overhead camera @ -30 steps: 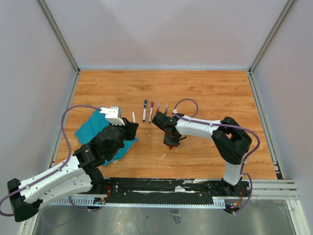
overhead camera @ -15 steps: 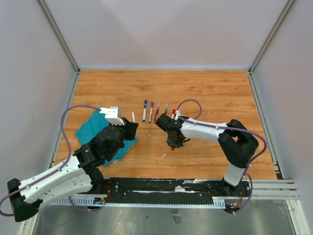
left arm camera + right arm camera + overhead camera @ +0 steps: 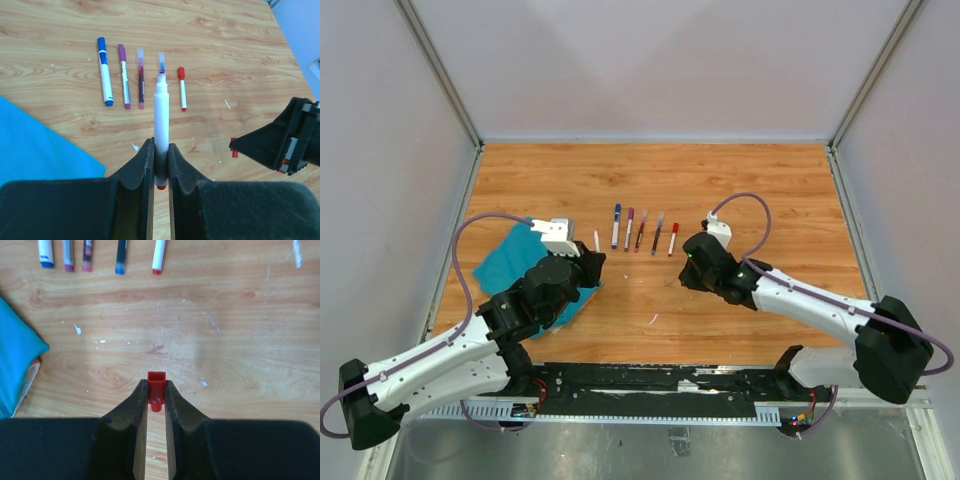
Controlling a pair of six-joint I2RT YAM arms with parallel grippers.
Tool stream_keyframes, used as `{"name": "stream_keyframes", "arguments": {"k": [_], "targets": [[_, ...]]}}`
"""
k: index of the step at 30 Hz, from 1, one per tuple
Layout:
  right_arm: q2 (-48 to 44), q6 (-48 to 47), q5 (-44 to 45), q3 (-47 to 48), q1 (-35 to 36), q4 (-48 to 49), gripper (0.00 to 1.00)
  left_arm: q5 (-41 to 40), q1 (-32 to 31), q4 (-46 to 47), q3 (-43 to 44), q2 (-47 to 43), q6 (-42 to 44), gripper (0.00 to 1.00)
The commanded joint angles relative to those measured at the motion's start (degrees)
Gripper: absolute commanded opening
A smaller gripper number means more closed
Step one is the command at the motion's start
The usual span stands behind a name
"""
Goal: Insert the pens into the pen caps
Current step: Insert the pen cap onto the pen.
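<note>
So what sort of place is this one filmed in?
Probably a lab robot cell, not a home or office: a wooden tabletop boxed in by plain pale panels on metal framing, with left arm and right arm bolted to a black rail.

The right arm [image 3: 800, 300] now stretches out low from the lower right corner instead of folding over the middle of the frame. Its right gripper [image 3: 156, 390] sits slightly higher and further right, its jaws drawn in tighter on a small red cap [image 3: 156, 377]. The red-capped pen [image 3: 673, 239], earlier hidden under the arm, now lies uncovered at the row's right end.
</note>
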Motion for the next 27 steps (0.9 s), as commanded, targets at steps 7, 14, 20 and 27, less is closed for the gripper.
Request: {"name": "stream_keyframes", "arguments": {"k": [7,14,20,27], "targets": [[-11.79,-12.13,9.09,-3.57,-3.65,6.35,0.01,0.78,0.00,4.51,-0.90,1.29,-0.04,0.00],[-14.96,-17.37,7.39,-3.88,-5.03,9.37,0.01,1.13,0.01,5.43,-1.05,2.14,-0.36,0.01],[-15.78,-18.85,1.15,-4.60,-8.08,12.01,0.01,1.26,0.03,4.95,-1.15,1.81,-0.62,0.01],[-19.49,-18.74,-2.84,-7.04,-10.40,18.73,0.01,0.61,0.02,5.35,-1.15,1.63,-1.06,0.01]]}}
